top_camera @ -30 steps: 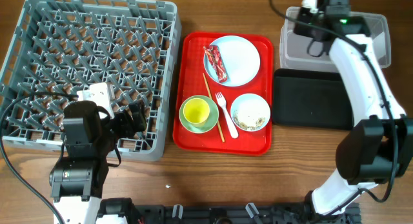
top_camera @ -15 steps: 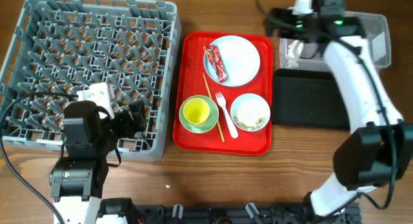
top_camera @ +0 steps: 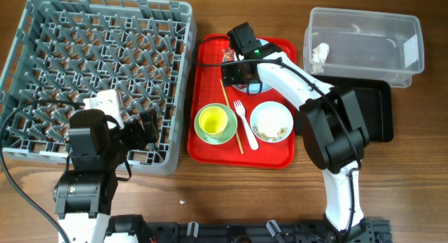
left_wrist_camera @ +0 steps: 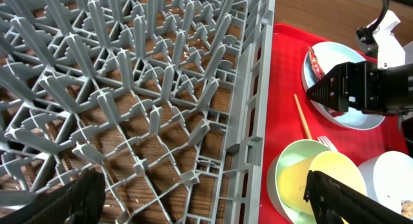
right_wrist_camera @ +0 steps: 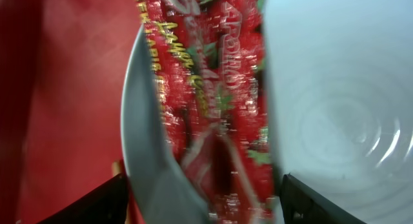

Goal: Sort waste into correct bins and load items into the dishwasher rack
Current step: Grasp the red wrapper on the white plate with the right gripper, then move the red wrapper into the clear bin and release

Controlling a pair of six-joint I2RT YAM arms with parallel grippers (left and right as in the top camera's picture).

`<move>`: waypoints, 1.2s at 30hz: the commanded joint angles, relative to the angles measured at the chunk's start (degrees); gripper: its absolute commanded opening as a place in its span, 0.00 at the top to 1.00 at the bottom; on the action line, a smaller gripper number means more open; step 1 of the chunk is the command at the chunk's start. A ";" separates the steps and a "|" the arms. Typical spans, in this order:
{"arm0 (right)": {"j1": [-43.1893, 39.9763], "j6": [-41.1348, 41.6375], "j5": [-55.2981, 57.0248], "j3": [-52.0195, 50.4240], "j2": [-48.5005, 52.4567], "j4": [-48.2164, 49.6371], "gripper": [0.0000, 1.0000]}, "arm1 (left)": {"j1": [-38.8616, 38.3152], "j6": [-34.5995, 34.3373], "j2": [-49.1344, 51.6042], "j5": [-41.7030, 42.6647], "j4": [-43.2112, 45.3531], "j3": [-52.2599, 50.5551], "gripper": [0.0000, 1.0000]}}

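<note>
The red snack wrapper [right_wrist_camera: 206, 101] lies on the left side of the pale blue plate [right_wrist_camera: 335, 88]. My right gripper [right_wrist_camera: 206, 208] hangs low over it, open, one finger on each side; the view is blurred. From overhead, the right gripper [top_camera: 241, 57] hides most of the plate [top_camera: 257, 87]. The white tissue [top_camera: 320, 54] lies in the clear tub [top_camera: 364, 22]. The cup [top_camera: 213, 120], fork [top_camera: 245, 124], chopstick [top_camera: 231, 117] and the bowl [top_camera: 271, 122] with scraps sit on the red tray [top_camera: 210, 43]. My left gripper [left_wrist_camera: 200, 201] is open above the rack's [top_camera: 98, 68] near right corner.
The black tray [top_camera: 374, 110] lies right of the red tray, in front of the clear tub, partly under my right arm. The cup [left_wrist_camera: 326, 179] stands on a pale green saucer [left_wrist_camera: 284, 179] close to the rack wall. Bare wood table shows in front.
My right arm has swung from the clear tub to the plate on the red tray. Its jaws opened over the tub, and the tissue now lies inside. The left arm is unchanged.
</note>
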 commanded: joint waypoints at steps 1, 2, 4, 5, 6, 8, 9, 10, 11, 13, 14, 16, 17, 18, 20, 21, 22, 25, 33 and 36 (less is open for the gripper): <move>-0.11 3.80 3.17 -0.13 1.40 -0.20 0.35 | -0.22 -0.57 -0.11 -0.33 0.17 1.22 0.00; -0.11 3.82 3.13 -0.13 1.40 -0.17 0.35 | -0.22 -0.57 -0.11 -0.33 0.17 1.22 0.00; -0.11 3.52 2.60 -0.13 1.40 -0.11 0.33 | -0.22 -0.57 -0.11 -0.33 0.20 1.22 0.00; -0.11 3.13 2.25 -0.11 1.40 -0.15 0.29 | -0.22 -0.57 -0.11 -0.33 0.17 1.22 0.00; -0.11 2.60 2.29 -0.09 1.16 -0.42 0.22 | -0.22 -0.55 -0.11 -0.35 0.20 1.22 0.00; -0.11 1.75 2.32 0.02 -0.31 -1.18 0.19 | -0.22 -0.55 -0.11 -0.35 0.17 1.22 0.00; -0.13 1.64 2.99 0.04 -1.55 -1.18 0.19 | -0.22 -0.55 -0.11 -0.35 0.20 1.22 0.00; -0.15 1.68 5.20 0.04 -3.93 -0.81 0.17 | -0.22 -0.55 -0.11 -0.35 0.20 1.22 0.00; -0.22 1.86 8.13 0.04 -5.60 -0.61 0.16 | -0.22 -0.55 -0.11 -0.35 0.20 1.22 0.00; -0.26 2.27 10.75 0.04 -5.99 -0.33 0.16 | -0.22 -0.57 -0.11 -0.35 0.20 1.22 0.00; -0.33 2.29 10.64 0.02 -5.68 -0.20 0.16 | -0.22 -0.57 -0.11 -0.35 0.17 1.22 0.00; -0.33 2.32 10.67 -0.02 -5.31 -0.04 0.17 | -0.22 -0.57 -0.11 -0.33 0.17 1.22 0.00; -0.33 2.32 10.67 -0.11 -5.11 -0.07 0.17 | -0.22 -0.57 -0.11 -0.33 0.20 1.22 0.00; -0.33 2.32 10.34 -0.11 -4.39 0.13 0.18 | -0.22 -0.57 -0.11 -0.33 0.17 1.22 0.00; -0.33 2.32 10.21 -0.33 -2.75 0.33 0.18 | -0.22 -0.57 -0.11 -0.33 0.17 1.22 0.00; -0.33 2.29 10.21 -0.44 -2.38 0.33 0.18 | -0.22 -0.57 -0.11 -0.33 0.17 1.22 0.00; -0.33 2.36 10.19 -0.50 -1.79 0.37 0.18 | -0.22 -0.57 -0.11 -0.33 0.20 1.22 0.00; -0.33 3.34 8.72 -0.85 -0.66 0.59 0.22 | -0.22 -0.57 -0.11 -0.33 0.20 1.22 0.00; -0.31 4.33 6.73 -0.87 1.01 -0.48 0.46 | -0.22 -0.57 -0.11 -0.33 0.20 1.22 0.00; -0.31 4.83 6.01 -0.85 0.98 -1.81 0.76 | -0.22 -0.55 -0.11 -0.33 0.20 1.22 0.00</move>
